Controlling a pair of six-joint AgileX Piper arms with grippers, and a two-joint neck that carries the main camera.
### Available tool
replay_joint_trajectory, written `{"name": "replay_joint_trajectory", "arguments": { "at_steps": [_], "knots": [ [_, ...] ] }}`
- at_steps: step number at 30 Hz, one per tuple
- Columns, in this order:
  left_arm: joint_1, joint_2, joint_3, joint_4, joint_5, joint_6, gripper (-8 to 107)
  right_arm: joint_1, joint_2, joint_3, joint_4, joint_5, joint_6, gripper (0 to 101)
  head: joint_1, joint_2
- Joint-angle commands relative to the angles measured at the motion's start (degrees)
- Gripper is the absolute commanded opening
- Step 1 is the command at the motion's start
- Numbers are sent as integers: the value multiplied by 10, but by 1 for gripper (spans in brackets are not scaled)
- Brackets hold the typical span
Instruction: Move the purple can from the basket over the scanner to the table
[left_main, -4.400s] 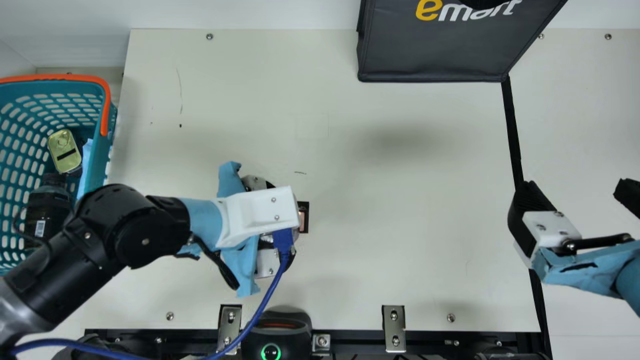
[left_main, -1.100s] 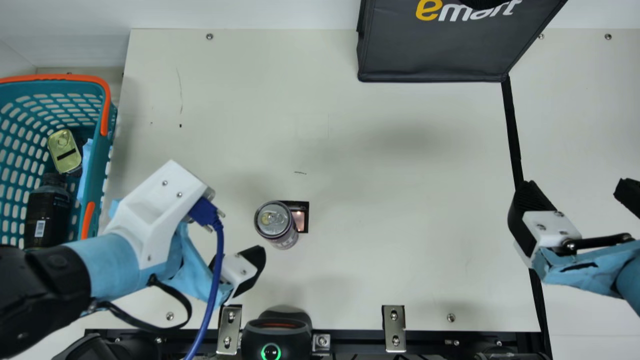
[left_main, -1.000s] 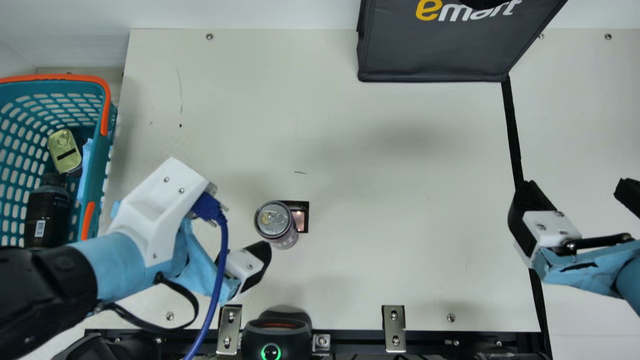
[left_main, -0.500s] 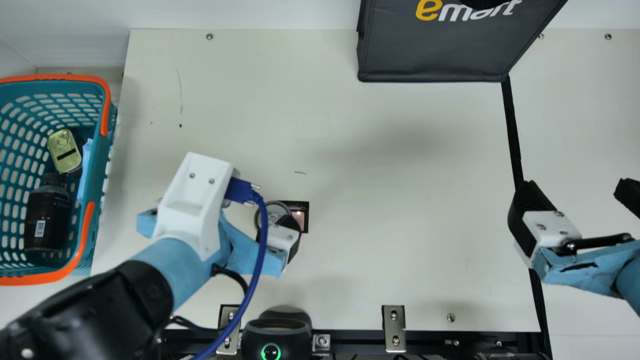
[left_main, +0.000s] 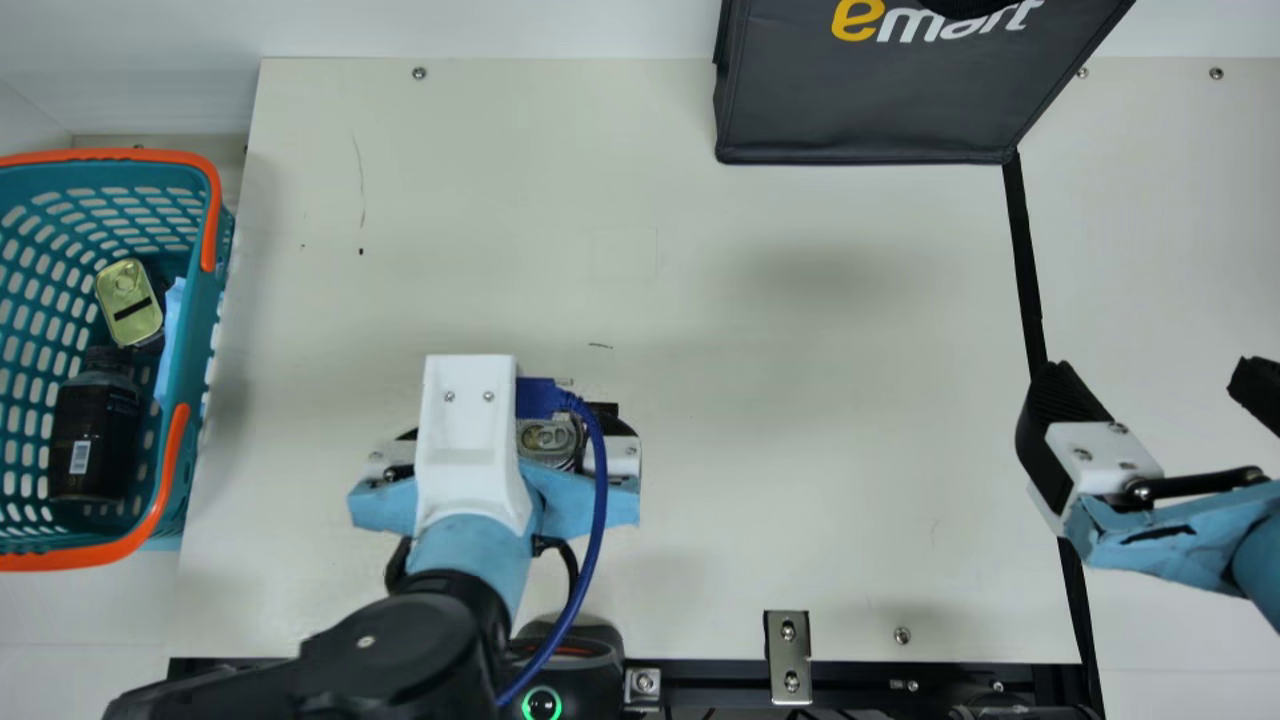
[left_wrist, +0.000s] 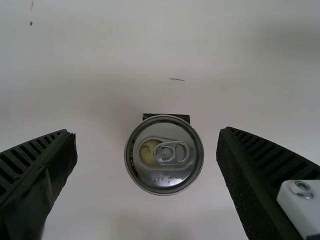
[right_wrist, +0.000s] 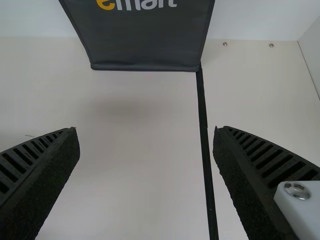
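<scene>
Currently the purple can (left_wrist: 172, 177) is standing upright on the table (left_main: 780, 450), its long axis pointing up towards the left wrist camera and its lid facing up. The left gripper (left_wrist: 147, 132) is spreading its 2 fingers wide around it, with air showing on each side, so nothing is being held. The can is sitting off-centre in that gap, nearer the finger on the side away from the basket (left_main: 200, 290). A dark strip (left_wrist: 167, 116) is peeking out just beside the lid.

The right gripper (left_main: 1152, 370) is hanging well apart at the far side, its 2 fingers also spread and empty, so the left arm is clearly the nearer. Since the can is already resting outside the basket, a grasp is probably coming next. That closing is likely calling for a small shift to centre the can; otherwise 1 finger is risking pushing or tipping it first.
</scene>
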Motion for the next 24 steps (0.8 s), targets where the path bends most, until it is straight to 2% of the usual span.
{"name": "replay_joint_trajectory", "arguments": {
  "at_steps": [1, 13, 24],
  "knots": [
    [-3, 9, 2, -1, 0, -31, 90, 0, 0, 0, 0, 0, 0, 95, -17, 1],
    [-13, 46, -8, -9, 0, -66, 90, 0, 0, 0, 0, 0, 0, 95, -17, 1],
    [9, 75, 17, 12, -41, -99, 90, 0, 0, 0, 0, 0, 0, 95, -17, 1]
  ]
}}
